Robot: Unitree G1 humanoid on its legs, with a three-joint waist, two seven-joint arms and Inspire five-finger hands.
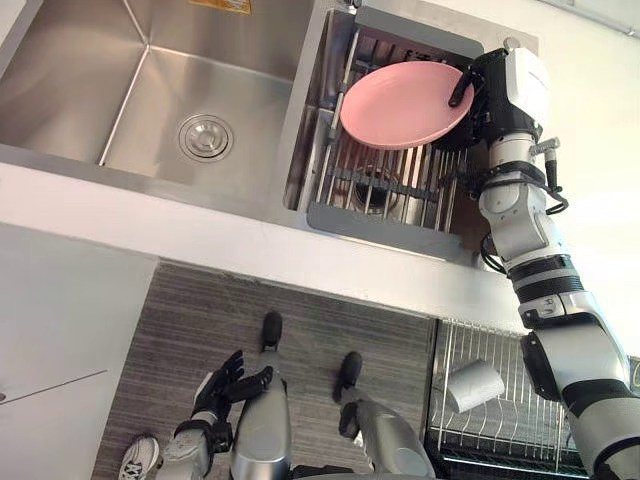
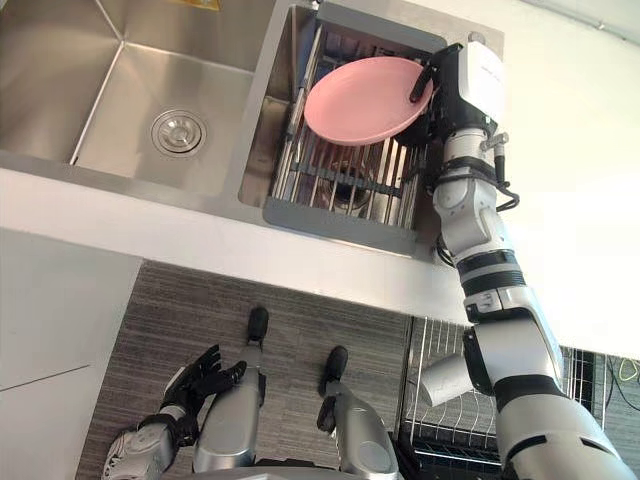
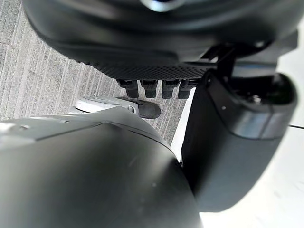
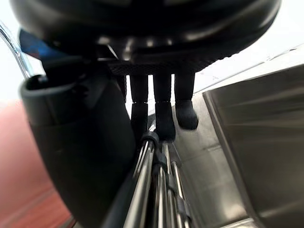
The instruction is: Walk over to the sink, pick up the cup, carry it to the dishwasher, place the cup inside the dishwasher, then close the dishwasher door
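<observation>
So the cup (image 1: 474, 385): the only one I can spot is a white one lying on its side on the wire dishwasher rack (image 1: 500, 430), down at the lower right, below the counter (image 1: 200, 225). Nothing is touching it. Can't say if that's the cup the task means, but if it is, the pick-up, carry and place bits look done. The funny part is what the right hand (image 1: 480, 100) is doing. It's up at the sink (image 1: 80, 90), in the right-hand basin where a drying rack (image 1: 390, 180) sits, and it has a pink plate (image 1: 400, 105), not a cup. The thumb is hooked over the plate's upper face at the rim, and the plate tilts up off the rack bars toward the hand, so I read it as a pinch grip on the edge. The wrist view shows the fingers reaching down to the rack wires with pink just beside the thumb. The left hand (image 1: 222, 388) hangs low over the floor, well apart from everything, fingers loose and spread, holding nothing. A person's white shoe (image 1: 138, 458) sits near it. What's left, by my guess: sort out the plate, then shut the dishwasher, since its rack is out and the door can't be closed yet.
</observation>
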